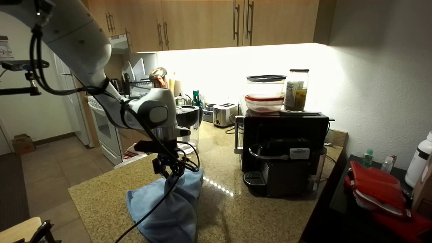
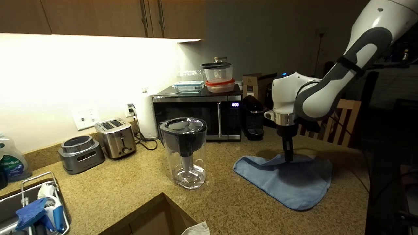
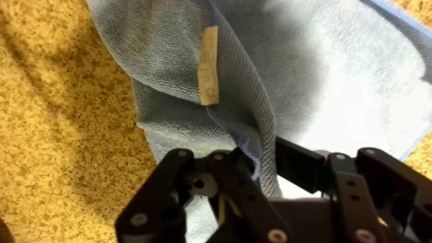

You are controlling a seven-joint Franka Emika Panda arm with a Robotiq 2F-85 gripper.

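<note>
Microfiber towel (image 2: pixel 294 189), light blue, on the speckled countertop (image 1: pixel 108 189). Surface fine-ribbed in the wrist view; hem stitching a deeper violet-blue. Narrow tan label (image 3: pixel 208 65) at the hem, faint marks on it, too blurred to read. One fold of fabric pinched between the fingers of the end effector (image 3: pixel 265 162), the cloth drawn up there. In an exterior view the raised part shows as a peak (image 1: pixel 170 184), creases running down from it. Remainder loosely spread: near part mostly flat, ending in a rounded corner (image 2: pixel 298 202); far edge lifted in a wavy fold.
</note>
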